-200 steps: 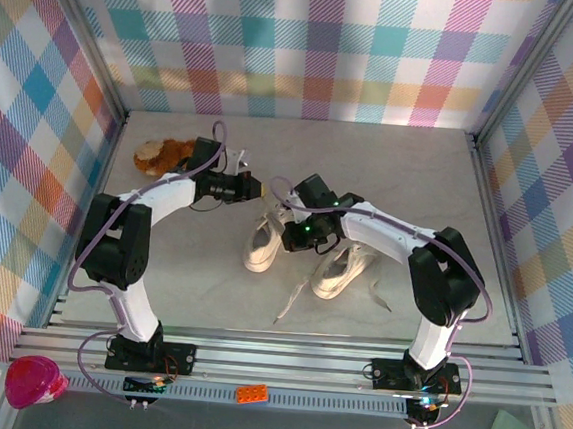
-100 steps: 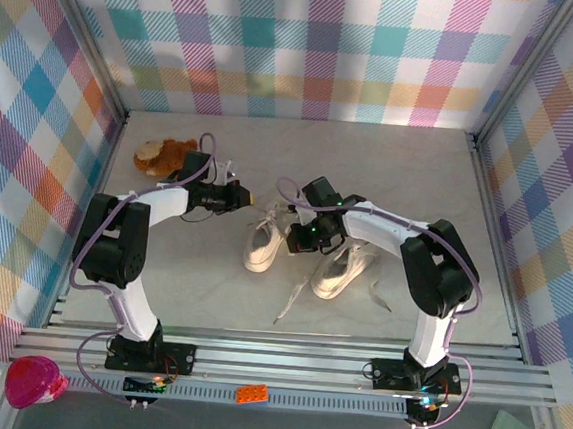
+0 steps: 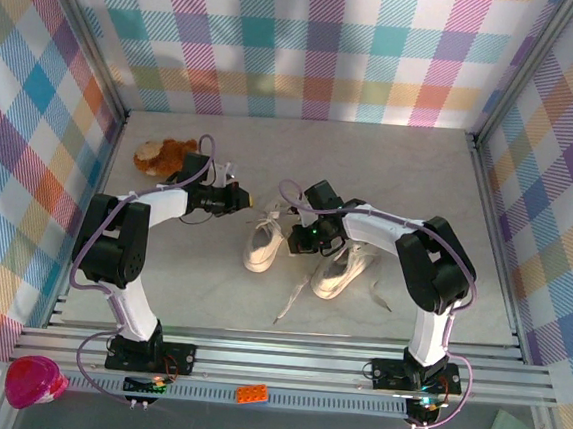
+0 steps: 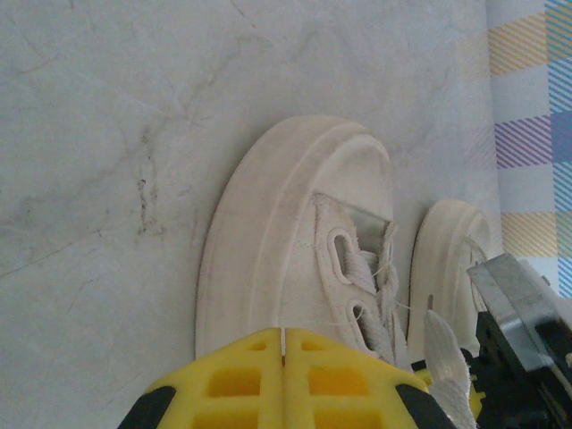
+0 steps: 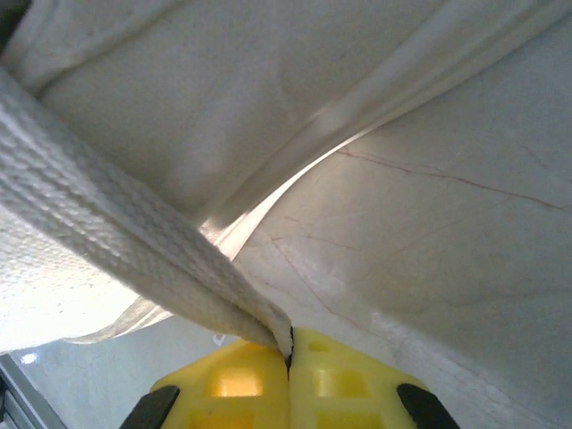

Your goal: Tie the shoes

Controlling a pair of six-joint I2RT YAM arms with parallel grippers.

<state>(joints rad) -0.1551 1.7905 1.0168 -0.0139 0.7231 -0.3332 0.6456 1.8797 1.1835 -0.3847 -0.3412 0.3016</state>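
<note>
Two small cream canvas shoes sit close together in the middle of the marble table [image 3: 420, 176]: the left shoe [image 3: 261, 242] and the right shoe [image 3: 344, 270]. Both claws are squeezed together. The right claw [image 5: 289, 357] has a flat white lace [image 5: 134, 232] pinched between its yellow pads [image 5: 241, 375], low down between the two shoes. The left claw [image 4: 283, 357] sits right by the laced top of the left shoe, and I cannot tell if anything is caught in it. I think the shoes are light and would slide if tugged hard. The laces look soft and floppy, so the best place to grab is on a lace, not far from the eyelets [image 4: 344, 246]. Looking down from above, you get the whole picture: a loose lace end [image 3: 292, 297] trailing toward the arms, and a brown plush toy [image 3: 163, 154] off by the left wall. The right wrist view gives the pinch on the lace up close. The left wrist view gives the eyelets and the smooth rubber toe cap [image 4: 268, 223].
</note>
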